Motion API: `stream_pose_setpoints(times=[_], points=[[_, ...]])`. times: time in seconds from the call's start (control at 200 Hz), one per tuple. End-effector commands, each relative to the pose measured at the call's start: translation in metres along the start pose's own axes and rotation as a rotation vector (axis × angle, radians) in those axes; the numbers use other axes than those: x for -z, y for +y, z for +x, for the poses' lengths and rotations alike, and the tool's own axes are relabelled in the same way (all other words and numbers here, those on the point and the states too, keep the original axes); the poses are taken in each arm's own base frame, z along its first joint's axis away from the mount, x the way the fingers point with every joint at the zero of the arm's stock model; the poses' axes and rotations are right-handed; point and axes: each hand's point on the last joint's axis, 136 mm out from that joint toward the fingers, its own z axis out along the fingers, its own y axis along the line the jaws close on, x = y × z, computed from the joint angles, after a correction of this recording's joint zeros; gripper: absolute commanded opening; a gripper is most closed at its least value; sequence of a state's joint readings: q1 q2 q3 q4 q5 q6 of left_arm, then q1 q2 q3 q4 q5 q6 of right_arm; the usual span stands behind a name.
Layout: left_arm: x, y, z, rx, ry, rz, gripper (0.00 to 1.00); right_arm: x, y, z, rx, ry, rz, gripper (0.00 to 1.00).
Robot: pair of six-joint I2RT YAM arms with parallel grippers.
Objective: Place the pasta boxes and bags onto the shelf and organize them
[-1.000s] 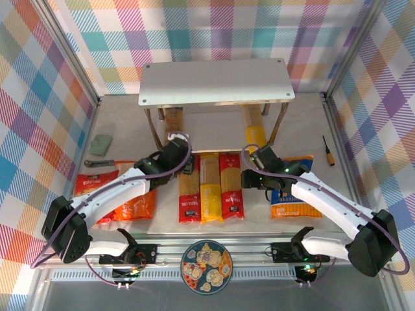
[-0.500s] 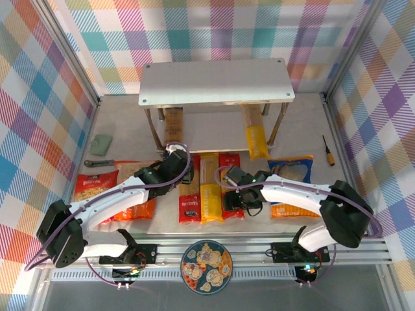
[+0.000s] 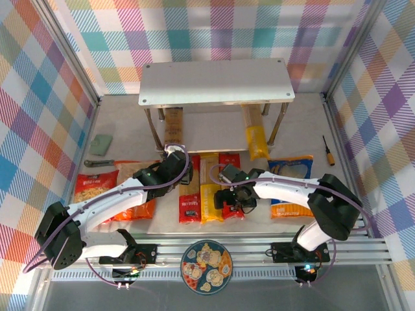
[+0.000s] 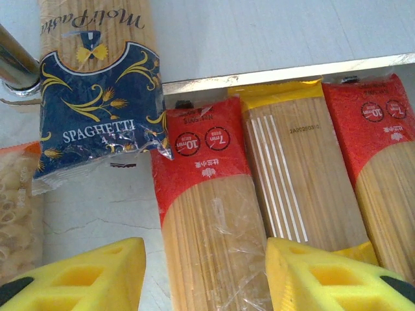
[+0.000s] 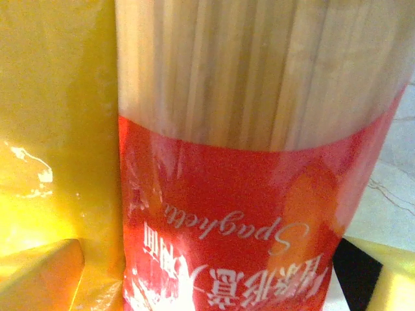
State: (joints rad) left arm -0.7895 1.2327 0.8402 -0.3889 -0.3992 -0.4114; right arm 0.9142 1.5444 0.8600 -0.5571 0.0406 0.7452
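Note:
The pale grey shelf (image 3: 214, 81) stands at the back, with a tan-brown pack (image 3: 174, 126) and a yellow pack (image 3: 255, 139) lying under it. Three packs lie side by side in front: red (image 3: 189, 197), yellow (image 3: 211, 188), red (image 3: 231, 168). My left gripper (image 3: 181, 173) is open, and its yellow fingers straddle the left red pack (image 4: 207, 214) with a gap on the left side. My right gripper (image 3: 231, 194) is open wide over the right red pack (image 5: 240, 194). The red bag (image 3: 94, 188), orange bag (image 3: 133, 197) and blue bag (image 3: 292, 184) lie on the table.
A screwdriver (image 3: 329, 150) lies at the right wall. A green pad (image 3: 100, 144) and a small tool (image 3: 98, 162) sit at the left. A patterned plate (image 3: 206, 265) rests on the near rail. A shelf leg (image 4: 13, 68) stands beside the tan-brown pack (image 4: 97, 97).
My right gripper has swung left from beside the blue bag onto the right red pack and opened wider. The left gripper has drawn back a little along the left red pack.

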Motion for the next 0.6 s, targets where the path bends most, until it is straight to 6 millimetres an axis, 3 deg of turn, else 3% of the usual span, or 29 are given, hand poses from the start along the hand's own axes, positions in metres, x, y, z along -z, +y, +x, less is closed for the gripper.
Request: stream_pose_setpoints(times=[0.0, 0.215, 0.59], points=[[0.004, 0.004, -0.001, 0.011, -0.019, -0.010, 0.52, -0.002, 0.006, -0.004, -0.005, 0.002, 0.004, 1.00], [0.005, 0.007, 0.000, 0.008, -0.021, -0.018, 0.53, -0.009, -0.004, -0.002, -0.013, 0.024, 0.064, 0.98], [0.003, 0.008, 0.004, 0.011, -0.016, -0.021, 0.53, -0.001, -0.020, -0.001, -0.018, 0.004, 0.101, 0.95]])
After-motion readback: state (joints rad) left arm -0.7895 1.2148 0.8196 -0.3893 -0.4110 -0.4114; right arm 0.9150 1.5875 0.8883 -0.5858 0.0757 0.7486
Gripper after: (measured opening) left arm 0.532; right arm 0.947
